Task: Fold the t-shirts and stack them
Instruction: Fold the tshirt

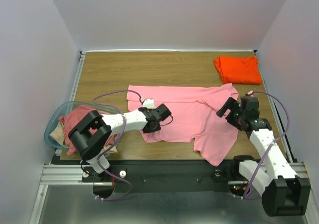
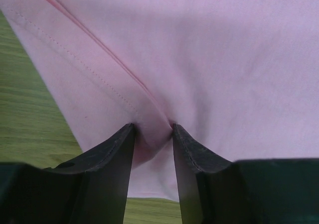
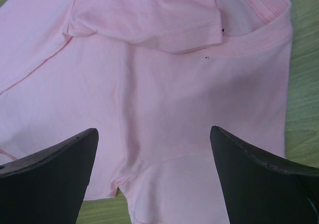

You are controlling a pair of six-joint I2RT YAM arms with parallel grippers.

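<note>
— Wood-grain table (image 1: 149, 67). Where is the light pink t-shirt (image 1: 189, 115)?
— It lies in the middle, soft and a little wrinkled. The left gripper (image 2: 153, 128) is closing on 1 seamed fold of it.
— And the right gripper (image 3: 154, 134)?
— Its 2 dark fingers (image 3: 55, 169) stand wide apart over the pink cloth, near the ribbed collar. The orange t-shirt (image 1: 238, 68) lies folded, a rectangle, at the far right corner.

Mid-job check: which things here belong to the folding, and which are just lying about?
Job: pink t-shirt, left gripper closing on it, right gripper open over it; folded orange t-shirt, far right corner; dusty rose shirt and tan shirt, bunched in the tub.
Just there: clear plastic tub holding those two; wooden table.
</note>
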